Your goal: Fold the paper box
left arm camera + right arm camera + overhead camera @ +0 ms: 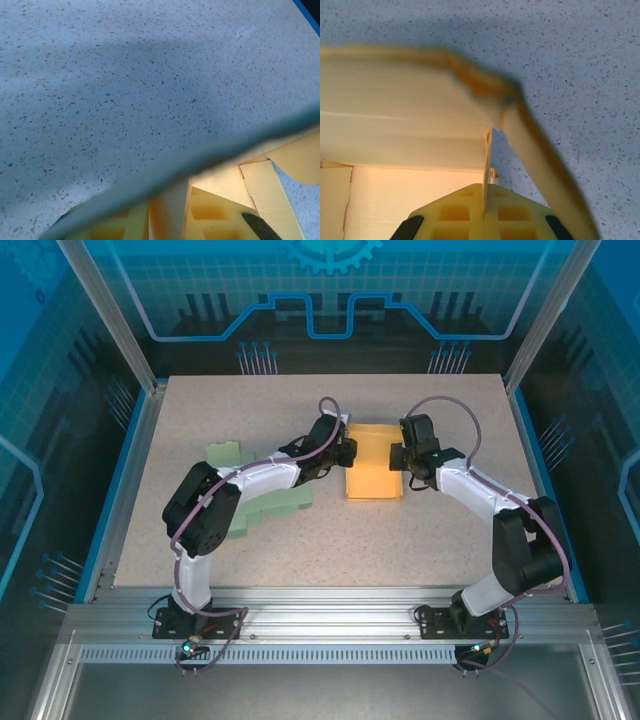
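The yellow paper box point(372, 462) lies in the middle of the table, partly folded. My left gripper point(345, 452) is at its left side. In the left wrist view this gripper point(169, 200) has an upright wall of the box point(225, 182) between its yellow fingers point(212, 212). My right gripper point(398, 457) is at the box's right side. In the right wrist view the right gripper point(484, 192) is shut on the thin edge of a raised wall, with the box's inner wall point(410, 115) and floor to its left. A blurred grey-green edge point(165, 172) crosses close to the left wrist camera.
A green cut-out sheet point(265, 505) lies under my left arm, with another green piece point(228, 453) left of it. The speckled table point(450, 410) runs to blue side rails, with a metal frame along the near edge.
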